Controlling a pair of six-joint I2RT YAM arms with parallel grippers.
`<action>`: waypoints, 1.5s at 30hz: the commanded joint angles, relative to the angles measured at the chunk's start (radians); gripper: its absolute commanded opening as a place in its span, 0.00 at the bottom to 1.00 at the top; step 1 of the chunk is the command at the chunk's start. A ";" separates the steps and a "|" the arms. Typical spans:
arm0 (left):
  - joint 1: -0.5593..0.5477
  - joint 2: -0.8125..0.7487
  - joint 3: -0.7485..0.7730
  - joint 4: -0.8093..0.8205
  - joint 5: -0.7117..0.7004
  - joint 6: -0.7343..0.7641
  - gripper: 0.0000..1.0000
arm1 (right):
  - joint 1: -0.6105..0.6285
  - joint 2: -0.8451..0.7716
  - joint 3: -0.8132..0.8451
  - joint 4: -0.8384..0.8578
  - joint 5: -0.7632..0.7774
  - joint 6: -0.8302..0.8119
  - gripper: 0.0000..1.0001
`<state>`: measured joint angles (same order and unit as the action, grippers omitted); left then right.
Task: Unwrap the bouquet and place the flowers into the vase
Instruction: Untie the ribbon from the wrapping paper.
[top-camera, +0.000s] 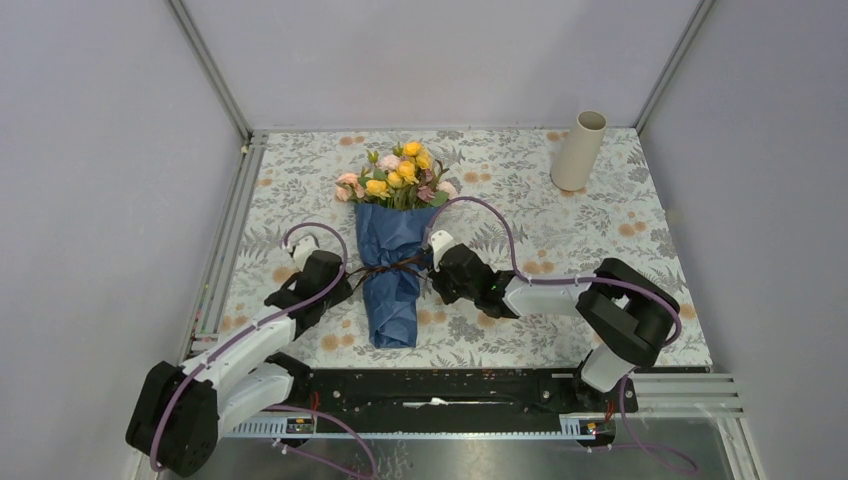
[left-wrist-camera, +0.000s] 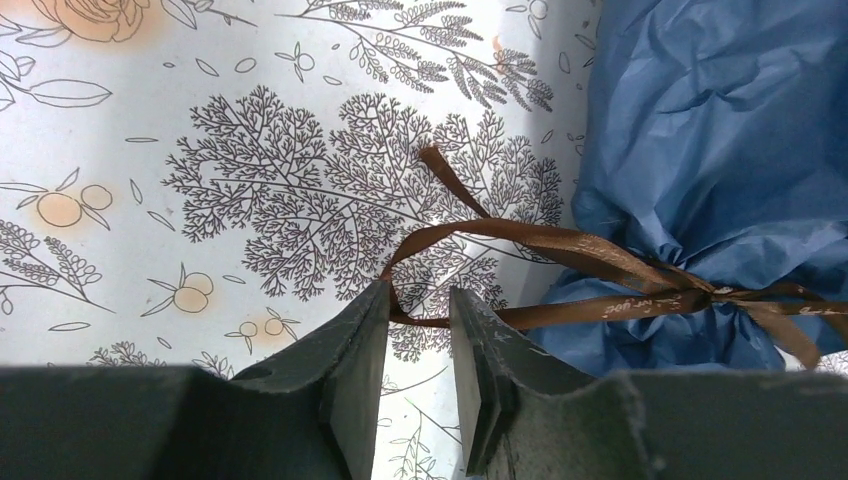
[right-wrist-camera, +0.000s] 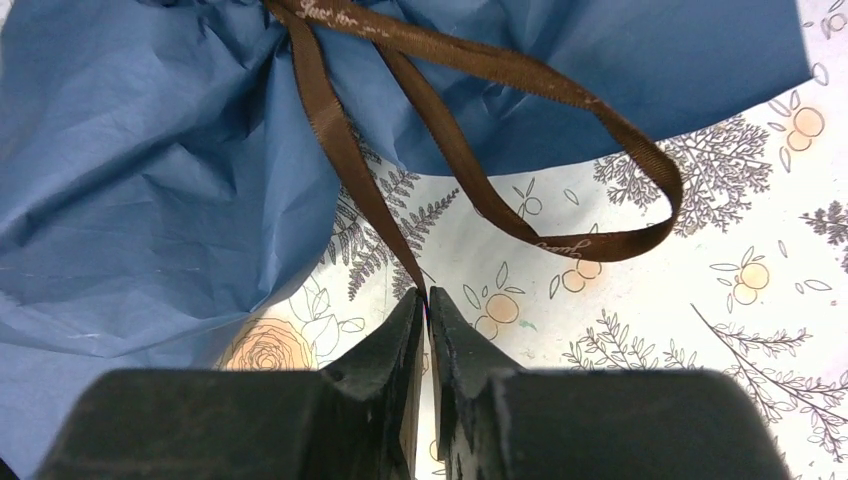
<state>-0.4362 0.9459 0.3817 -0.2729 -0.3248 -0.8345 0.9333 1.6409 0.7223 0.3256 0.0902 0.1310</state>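
The bouquet (top-camera: 392, 240) lies flat in the middle of the flower-printed surface (top-camera: 560, 220). Its flowers (top-camera: 398, 175), yellow, pink and cream, point away from the arm bases, and its wrapped stem end points towards them. Crinkled blue paper (top-camera: 390, 300) covers the stems. A dark brown ribbon (top-camera: 385, 268) is tied round the narrow waist of the bouquet, with the knot (left-wrist-camera: 715, 293) in place.

The left arm (top-camera: 250, 345) reaches in just beside the bouquet on its left, level with the ribbon. Its jaws stand apart with a clear gap between the fingers (left-wrist-camera: 350, 370). One loop of ribbon runs out from the bouquet and curls into that gap. It touches the inner edge of one finger but is not squeezed.

The right arm (top-camera: 560, 292) comes in just beside the bouquet on its right, also level with the ribbon. Its jaws are clenched almost together, the fingertips (right-wrist-camera: 385, 370) pinching the end of a straight ribbon tail. A second loop of ribbon lies loose on the surface nearby.

The vase (top-camera: 579, 150), tall and beige, stands well apart from the bouquet, beyond it and off to its right, near the far corner.
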 joint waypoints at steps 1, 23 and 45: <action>0.007 0.029 -0.013 0.061 0.018 0.003 0.33 | 0.009 -0.046 0.000 0.028 0.037 0.001 0.13; 0.007 0.106 0.012 0.028 -0.020 -0.038 0.29 | 0.010 -0.046 0.000 0.027 0.038 0.008 0.12; 0.007 0.145 0.143 0.034 -0.070 0.046 0.00 | 0.010 -0.108 -0.027 0.034 0.012 0.042 0.11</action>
<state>-0.4332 1.1038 0.4267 -0.2672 -0.3382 -0.8398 0.9340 1.5768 0.7074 0.3264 0.0937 0.1577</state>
